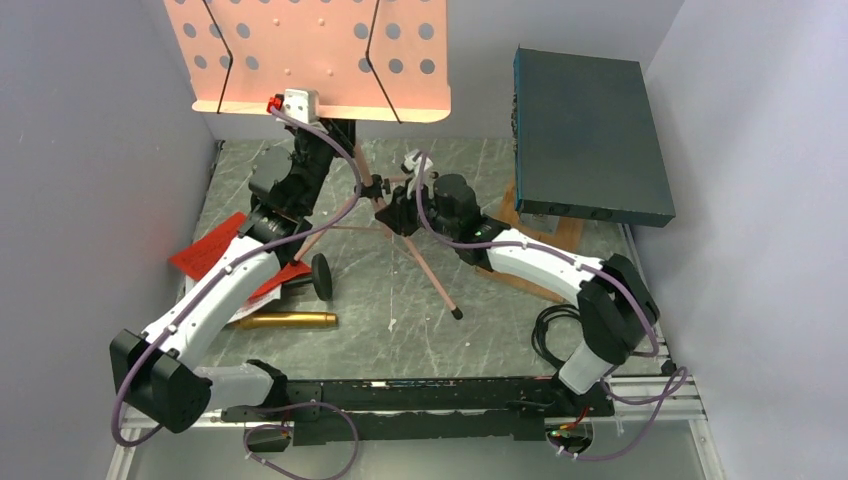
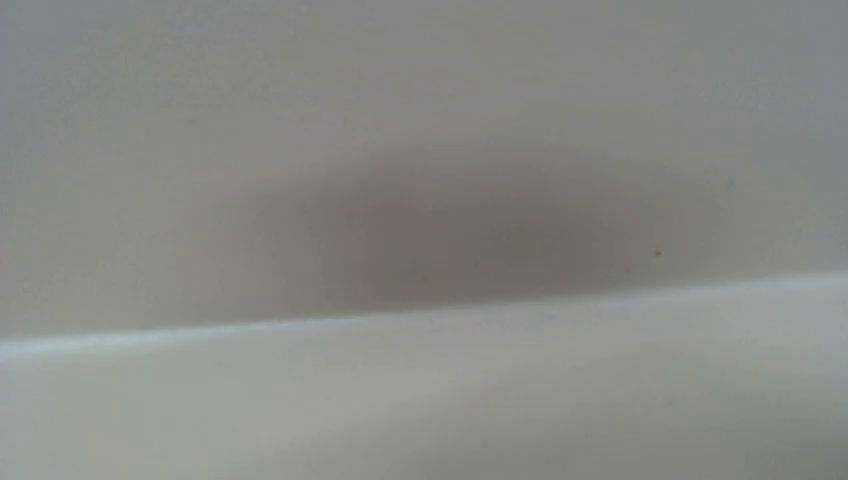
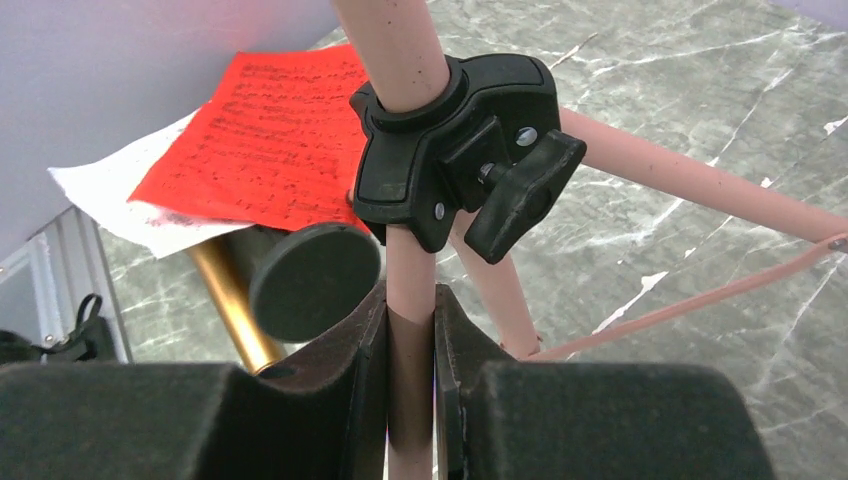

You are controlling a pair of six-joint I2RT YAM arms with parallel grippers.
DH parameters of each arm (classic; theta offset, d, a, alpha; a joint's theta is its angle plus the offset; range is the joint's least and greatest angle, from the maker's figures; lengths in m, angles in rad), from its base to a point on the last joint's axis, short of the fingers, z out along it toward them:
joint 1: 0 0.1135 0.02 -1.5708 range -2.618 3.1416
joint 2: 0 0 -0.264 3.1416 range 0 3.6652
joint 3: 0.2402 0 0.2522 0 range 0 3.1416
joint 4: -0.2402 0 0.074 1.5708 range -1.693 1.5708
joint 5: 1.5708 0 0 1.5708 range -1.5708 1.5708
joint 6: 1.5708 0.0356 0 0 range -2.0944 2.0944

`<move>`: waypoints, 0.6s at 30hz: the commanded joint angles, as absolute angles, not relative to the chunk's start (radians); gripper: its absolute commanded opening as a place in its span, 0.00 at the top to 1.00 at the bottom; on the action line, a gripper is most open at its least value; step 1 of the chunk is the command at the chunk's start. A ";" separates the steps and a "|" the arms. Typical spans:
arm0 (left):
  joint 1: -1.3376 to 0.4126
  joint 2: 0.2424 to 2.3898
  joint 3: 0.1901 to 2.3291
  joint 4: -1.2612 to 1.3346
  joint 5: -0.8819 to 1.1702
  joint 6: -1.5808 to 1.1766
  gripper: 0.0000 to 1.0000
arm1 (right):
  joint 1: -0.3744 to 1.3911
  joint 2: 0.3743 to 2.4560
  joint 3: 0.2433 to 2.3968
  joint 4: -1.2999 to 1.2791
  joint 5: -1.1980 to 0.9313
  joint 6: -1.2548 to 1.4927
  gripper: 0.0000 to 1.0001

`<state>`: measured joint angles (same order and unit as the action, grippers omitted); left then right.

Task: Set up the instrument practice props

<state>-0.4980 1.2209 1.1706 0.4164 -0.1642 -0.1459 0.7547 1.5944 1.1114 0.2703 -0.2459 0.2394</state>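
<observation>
**Lead:** Right claw status?

**Me:** My right claw [image 3: 410, 335] is clamped on the pole [image 3: 400, 50] of the pink music stand [image 1: 300, 50]. Both pads [image 3: 360, 380] sit flat against the tube, just below the black clamp collar [image 3: 440, 140]. The collar's wing knob [image 3: 525, 195] points toward my wrist camera.

**Lead:** Stand attitude?

**Me:** Upright. The perforated desk is at the top of the overhead view. The tripod legs are splayed on the grey marbled surface [image 1: 400, 335], with one leg tip [image 1: 456, 313] near its centre.

**Lead:** Left side?

**Me:** My left claw [image 1: 320, 125] is raised to the underside of the desk's lip. From above, the lip hides the fingers. The left wrist camera gives only a blurred grey-white blank, so I can't tell whether it's open or closed.

**Lead:** Other props?

**Me:** All on the surface, left of the stand.
- The red music sheets [image 3: 270, 130] lie on a white sheet [image 3: 105, 190] by the left wall.
- The gold microphone [image 1: 285, 320] lies flat, nearer the arm bases. Seen from overhead, its left end runs under my left forearm.
- The black mic stand [image 3: 315, 280] is tipped on its side with its round base on edge, between the sheets and the microphone. I can't tell if it touches either.

**Lead:** Anything else?

**Me:** A dark teal box [image 1: 590, 130] sits on a wooden board [image 1: 545, 238] at far right, apart from the stand. A black cable coil [image 1: 548, 330] lies beside my right arm's base.
</observation>
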 commanded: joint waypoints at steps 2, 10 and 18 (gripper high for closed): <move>-0.465 1.197 1.244 0.579 -0.081 -0.083 1.00 | 0.662 1.688 1.163 0.172 -0.059 0.166 1.00; -0.459 1.221 1.275 0.570 -0.022 -0.085 1.00 | 0.655 1.708 1.078 0.199 -0.035 0.174 1.00; -0.459 1.287 1.409 0.565 0.065 -0.160 1.00 | 0.653 1.703 1.103 0.181 -0.002 0.170 1.00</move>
<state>-0.4721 1.3437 1.2396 0.4133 -0.0151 -0.1238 0.7288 1.6871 1.1198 0.2928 -0.2050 0.2260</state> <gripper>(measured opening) 0.259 0.192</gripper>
